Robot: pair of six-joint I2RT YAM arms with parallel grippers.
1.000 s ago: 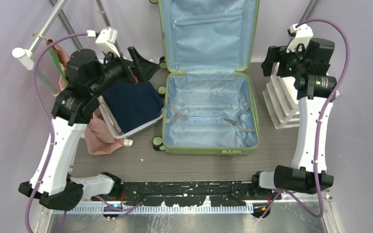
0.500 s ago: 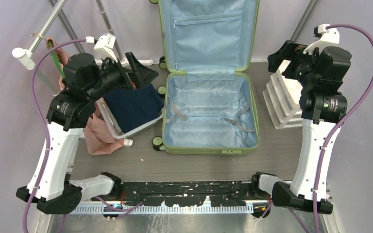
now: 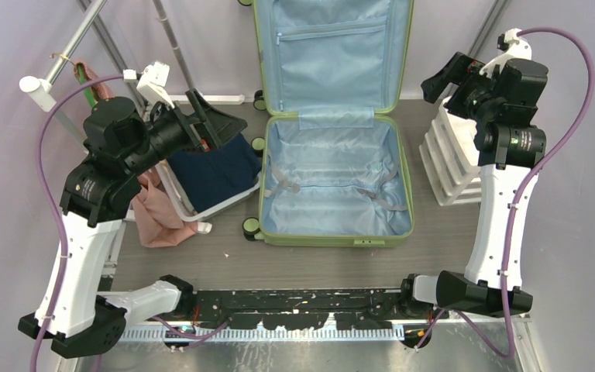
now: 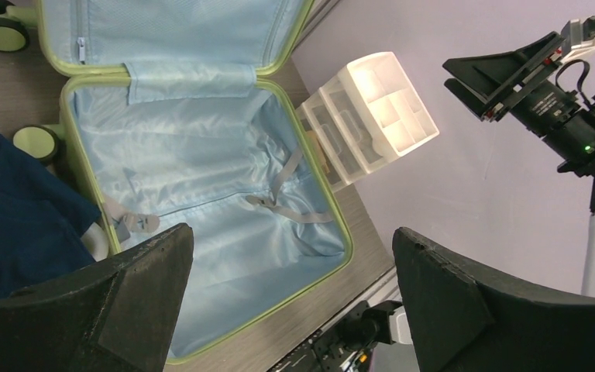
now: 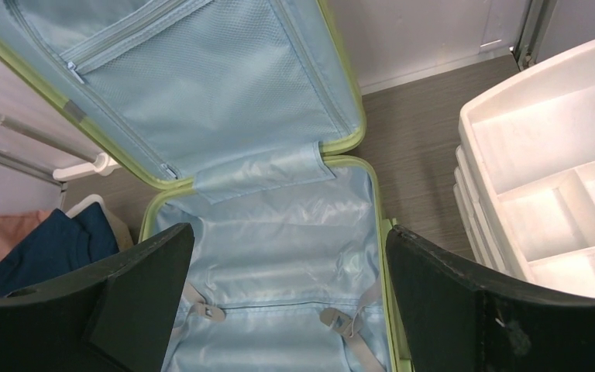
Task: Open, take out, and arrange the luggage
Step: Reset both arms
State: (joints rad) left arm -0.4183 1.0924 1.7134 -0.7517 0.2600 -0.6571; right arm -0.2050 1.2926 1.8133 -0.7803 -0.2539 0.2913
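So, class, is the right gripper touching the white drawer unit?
Apart. The left wrist view shows the right gripper hanging in the air, with bare wall plainly visible between it and the drawer unit.

Table [image 3: 294, 263]: grey wood-grain top.
- Suitcase [image 3: 333, 209]: centre, lying open, lid propped up at the far side.
- Basket [image 3: 194, 215]: white, left of suitcase, just beside its wheels.
- Pink cloth [image 3: 155, 221]: left of basket.
- Drawer unit [image 3: 445, 167]: white, right of suitcase.

luggage [image 3: 333, 186] between basket [image 3: 190, 203] and drawers [image 3: 451, 167]
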